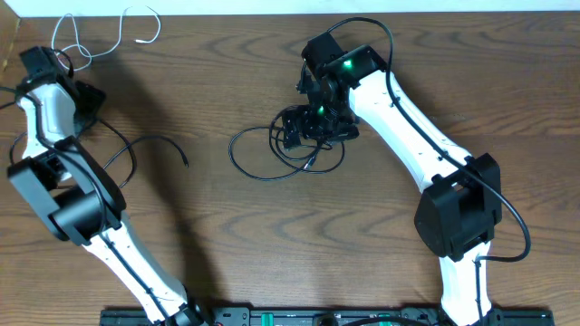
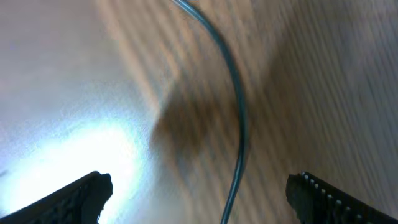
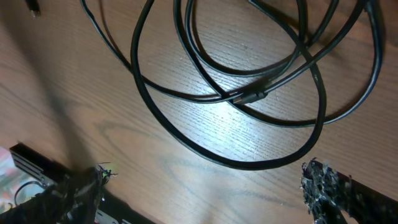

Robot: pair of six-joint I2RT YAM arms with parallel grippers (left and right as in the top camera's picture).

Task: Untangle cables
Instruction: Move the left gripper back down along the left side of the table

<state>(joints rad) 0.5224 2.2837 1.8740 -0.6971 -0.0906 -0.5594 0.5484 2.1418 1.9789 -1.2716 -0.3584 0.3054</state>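
Black cables (image 1: 272, 154) are lying in loose, overlapping loops at the middle of the wooden table (image 1: 272, 235), with a small plug (image 3: 252, 96) showing where two strands are crossing in the right wrist view. The right gripper (image 1: 308, 127) is hovering just over the right edge of this tangle, its jaws standing wide apart and gripping nothing. A thin white cable (image 1: 91, 36) is curling at the far left corner. Several black strands are trailing beside the left arm (image 1: 50, 113). The left gripper (image 2: 199, 190) is spread wide, and a dark cable (image 2: 239, 112) is running between its fingers, touching neither
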